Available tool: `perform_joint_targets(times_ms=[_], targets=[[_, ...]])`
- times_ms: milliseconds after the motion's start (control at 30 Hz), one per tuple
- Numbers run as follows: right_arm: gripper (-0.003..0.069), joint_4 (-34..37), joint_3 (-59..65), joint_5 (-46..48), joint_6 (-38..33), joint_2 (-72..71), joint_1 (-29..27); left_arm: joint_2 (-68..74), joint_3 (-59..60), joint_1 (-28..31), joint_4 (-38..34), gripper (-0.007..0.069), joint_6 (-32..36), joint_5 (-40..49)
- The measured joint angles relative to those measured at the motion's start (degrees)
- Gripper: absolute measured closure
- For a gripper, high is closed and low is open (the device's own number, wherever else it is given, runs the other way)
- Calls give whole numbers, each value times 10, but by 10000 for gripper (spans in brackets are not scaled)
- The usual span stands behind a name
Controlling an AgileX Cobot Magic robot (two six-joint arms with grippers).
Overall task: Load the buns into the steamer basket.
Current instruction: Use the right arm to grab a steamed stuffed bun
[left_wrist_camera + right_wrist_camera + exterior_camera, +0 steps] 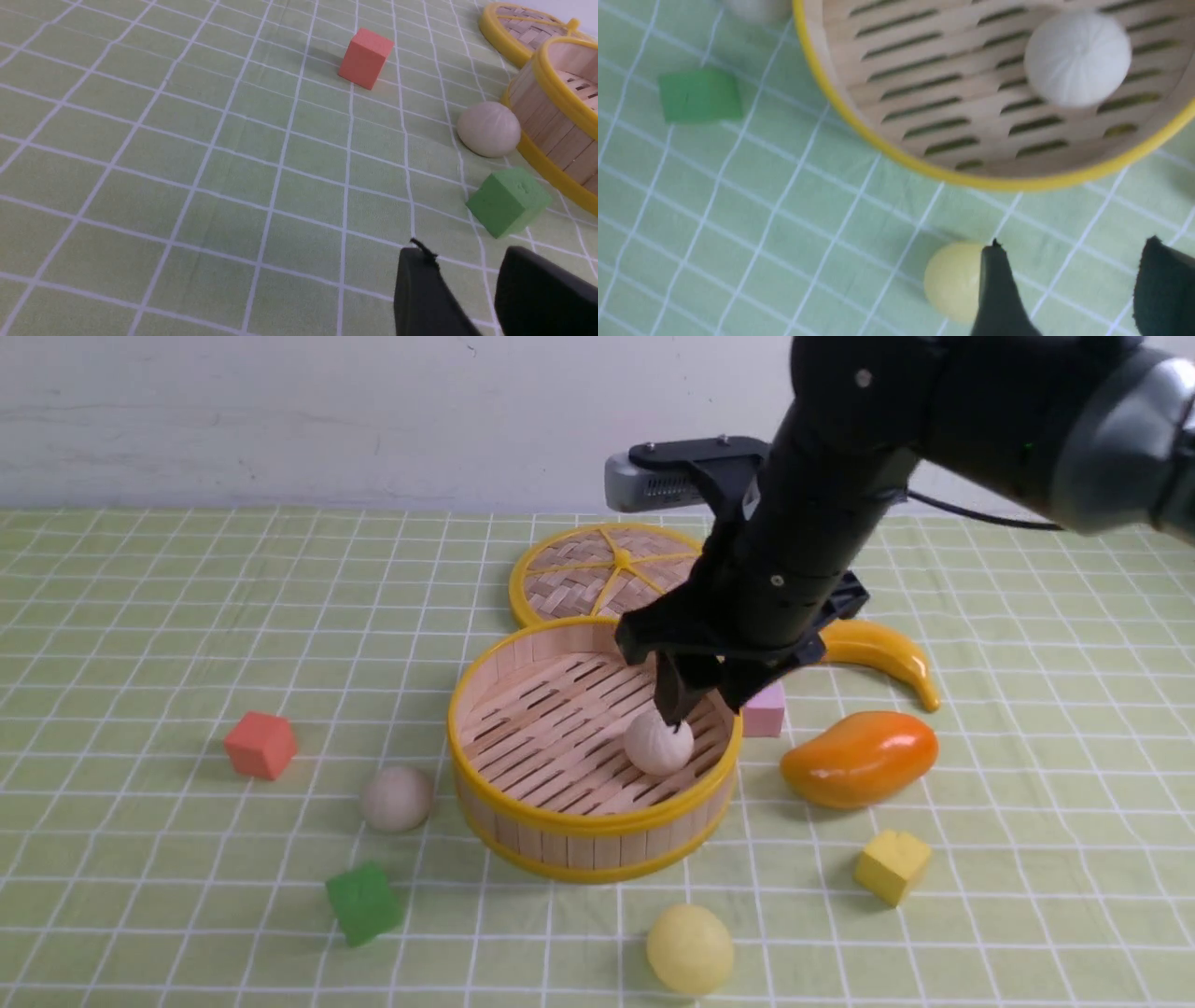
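Hovering the right end effector [705, 707], jaws apart and empty, just above the pleated bun [658, 743] lying in the steamer basket [588, 822]; eyeing the yellow bun [690, 948] on the desk [140, 663], nearer the robot; leaving the other white bun [397, 798] closer to the released left end effector [462, 254]; reading no writing

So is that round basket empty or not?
Not empty: one pleated white bun lies on the slatted floor of the steamer basket.

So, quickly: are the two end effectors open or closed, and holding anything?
Left end effector: open, holding nothing.
Right end effector: open, holding nothing; the off-white pleated round bun lies free in the yellow-rimmed wooden slat steamer basket.
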Motion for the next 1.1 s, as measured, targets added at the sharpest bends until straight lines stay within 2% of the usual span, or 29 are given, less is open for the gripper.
perform_joint_targets(times_ms=[100, 333, 500, 867, 1000, 1100], targets=[[286, 4, 81, -6, -6, -37, 11, 0, 0, 0, 0, 387, 0, 0], [309, 8, 181, -51, -1, -33, 35, 0, 0, 0, 0, 387, 0, 0], [311, 8, 189, -97, 0, 5, 59, 0, 0, 0, 0, 387, 0, 0], [315, -22, 189, -103, 0, 53, 61, 0, 0, 0, 0, 387, 0, 0], [347, -22, 189, -116, 0, 60, 61, 0, 0, 0, 0, 387, 0, 0], [448, -22, 189, -120, 0, 64, 61, 0, 0, 0, 0, 387, 0, 0]])
